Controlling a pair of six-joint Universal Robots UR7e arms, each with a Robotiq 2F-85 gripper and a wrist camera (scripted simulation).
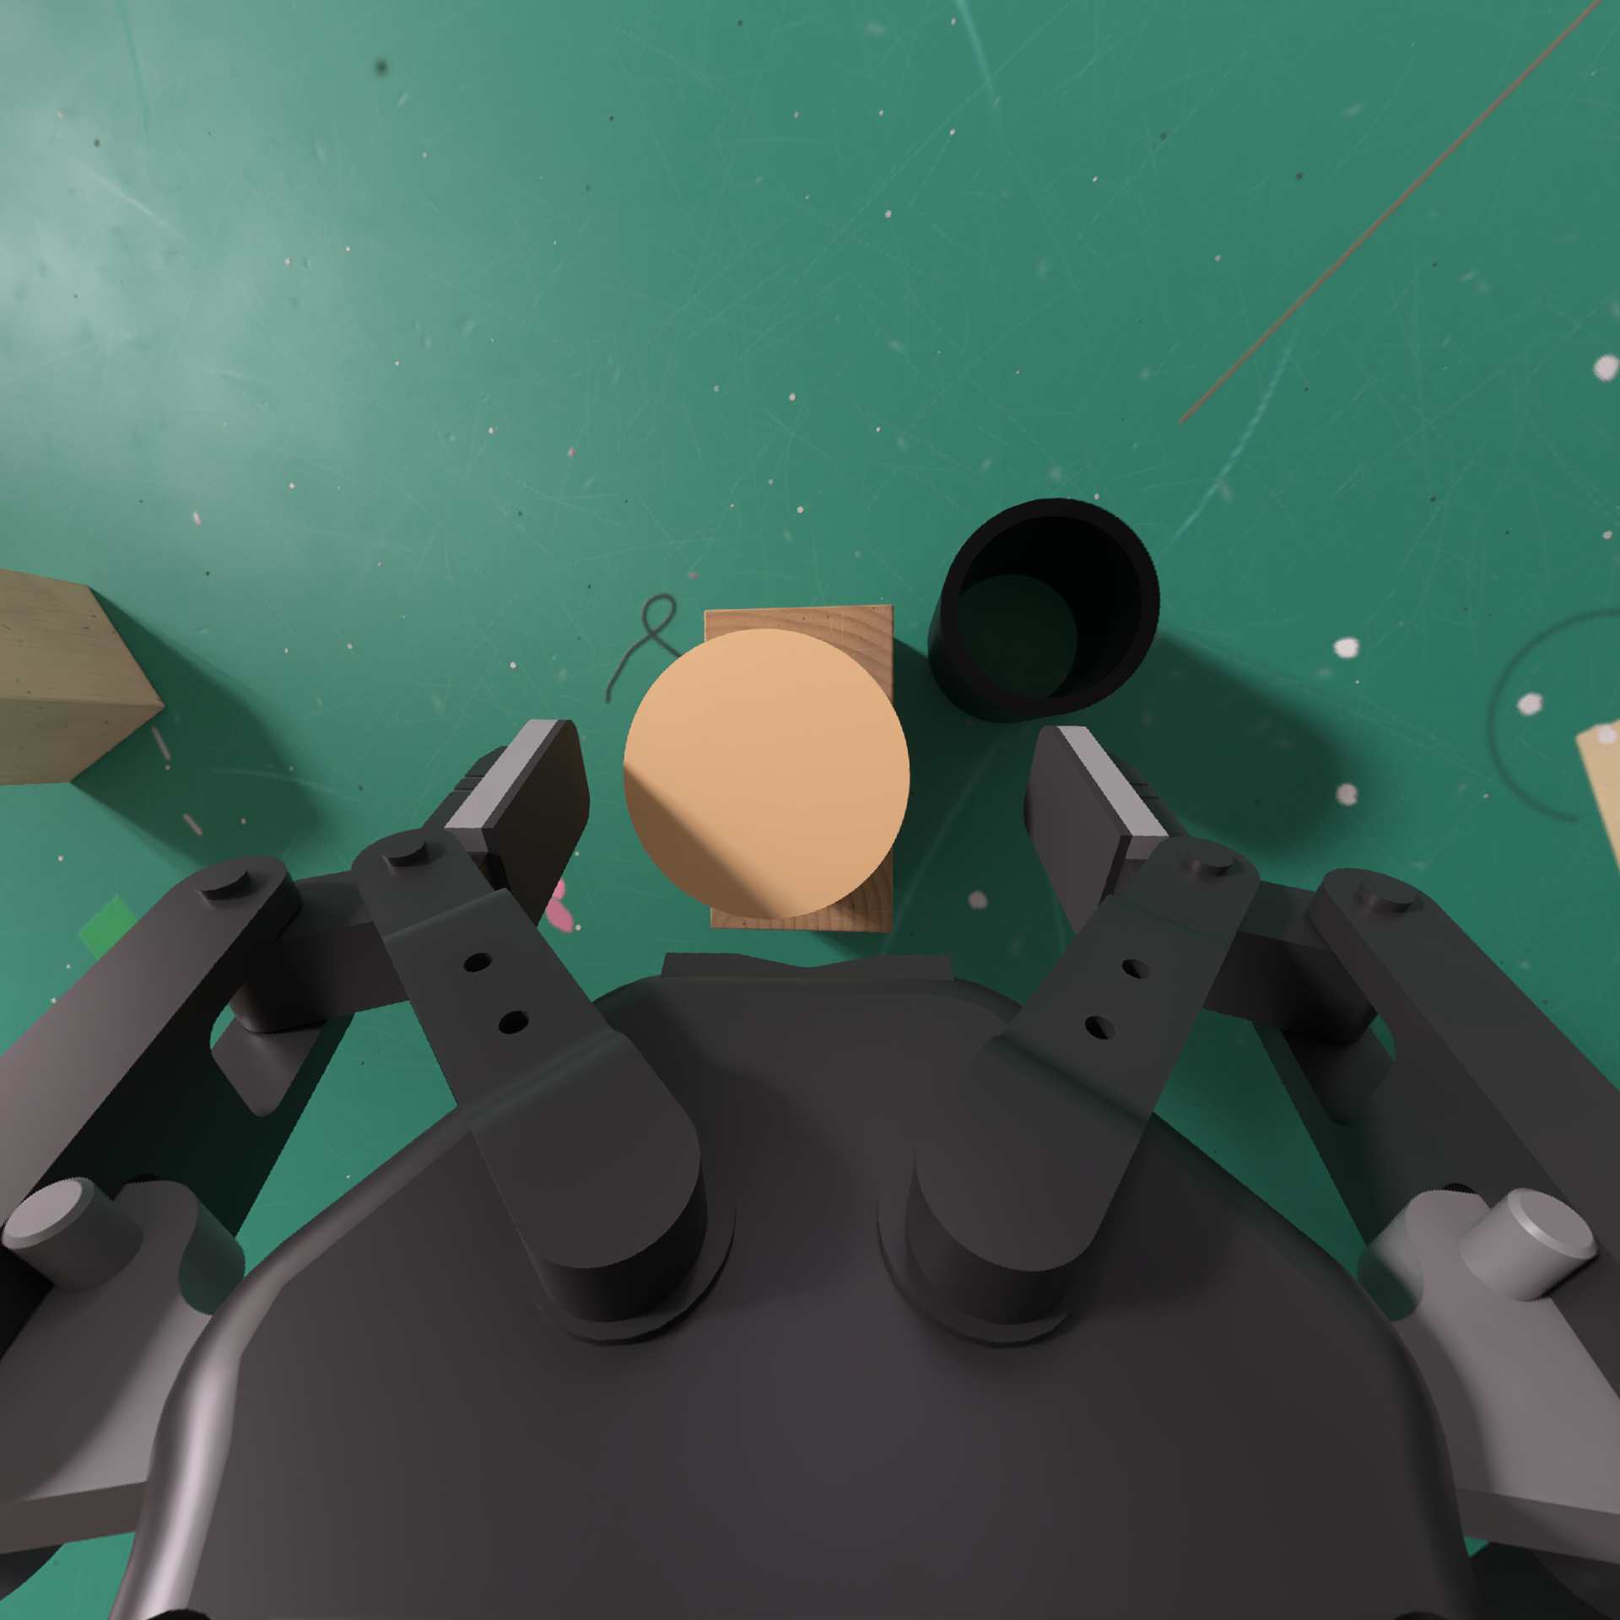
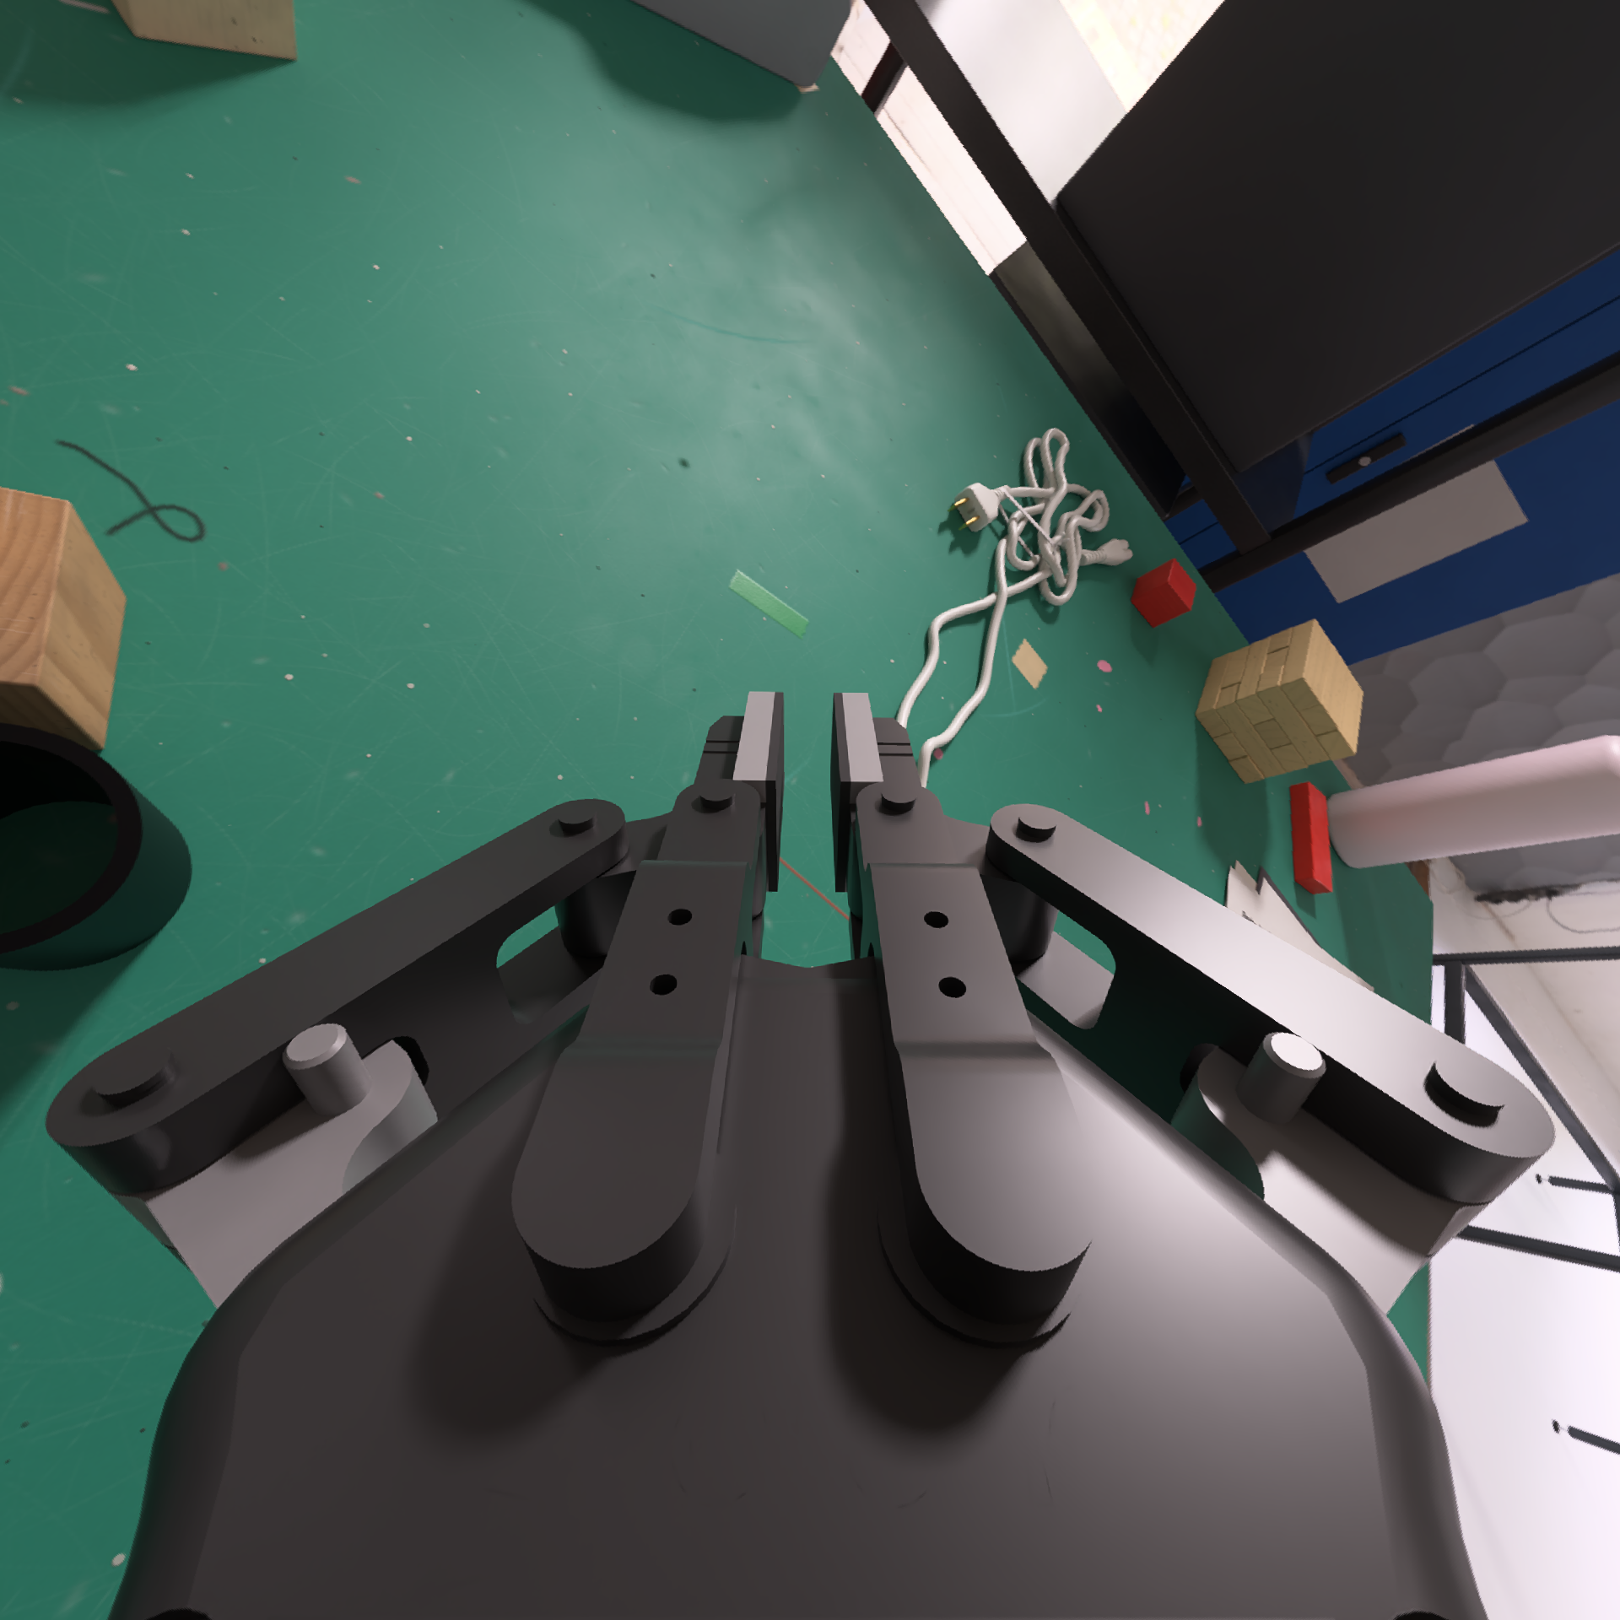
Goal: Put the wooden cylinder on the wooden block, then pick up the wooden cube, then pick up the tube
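Observation:
In the left wrist view I look straight down on the wooden cylinder, which stands upright on the grained wooden block. My left gripper is open, its fingers apart on either side of the cylinder and not touching it. The black tube stands open-end up just right of the block. The pale wooden cube lies at the left edge. In the right wrist view my right gripper is almost closed and empty above bare mat; the block, the tube and the cube show at the left.
A green mat covers the table. Near its right edge lie a tangled white cable, a small red cube, a tan patterned cube, a red bar and a pale rounded body. A black frame borders that edge.

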